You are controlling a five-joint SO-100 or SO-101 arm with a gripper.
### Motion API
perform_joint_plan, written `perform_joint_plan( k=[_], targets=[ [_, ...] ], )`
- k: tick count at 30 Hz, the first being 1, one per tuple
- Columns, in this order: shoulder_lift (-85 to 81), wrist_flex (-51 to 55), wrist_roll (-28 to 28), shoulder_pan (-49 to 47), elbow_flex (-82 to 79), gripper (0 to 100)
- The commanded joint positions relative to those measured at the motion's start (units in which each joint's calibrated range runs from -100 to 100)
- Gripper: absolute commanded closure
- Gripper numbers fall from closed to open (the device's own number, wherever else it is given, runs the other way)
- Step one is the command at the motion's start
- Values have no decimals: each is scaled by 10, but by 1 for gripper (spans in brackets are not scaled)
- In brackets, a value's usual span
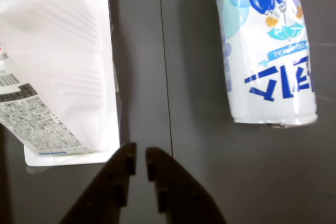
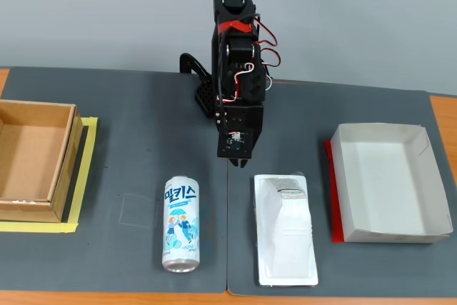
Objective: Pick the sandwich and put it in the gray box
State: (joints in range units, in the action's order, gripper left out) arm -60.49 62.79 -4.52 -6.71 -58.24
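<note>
The sandwich (image 2: 285, 230) is a white plastic wedge package on a flat rim, lying on the dark mat at the front, label end toward the arm. In the wrist view it (image 1: 58, 66) fills the upper left. My gripper (image 2: 237, 163) hangs above the mat just behind the sandwich and the can, touching neither. In the wrist view the gripper (image 1: 140, 153) has its jaws nearly together with nothing between them. The gray box (image 2: 341, 191), a shallow pale tray with a red strip on its left side, sits at the right of the fixed view and looks empty.
A white-and-blue drink can (image 2: 181, 224) lies left of the sandwich; it also shows at the upper right of the wrist view (image 1: 268, 45). A brown cardboard box (image 2: 63, 169) on yellow tape stands at the far left. A seam in the mat (image 1: 167, 103) runs between can and sandwich.
</note>
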Motion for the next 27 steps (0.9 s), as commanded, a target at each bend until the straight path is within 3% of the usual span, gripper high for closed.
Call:
perform_joint_plan(
  k=[1,6,18,27],
  targets=[
    [42,37,-1,-10,76,98],
    [87,44,-1,-91,149,98],
    [114,49,-6,-126,162,98],
    [130,71,-145,-124,194,98]
  ],
)
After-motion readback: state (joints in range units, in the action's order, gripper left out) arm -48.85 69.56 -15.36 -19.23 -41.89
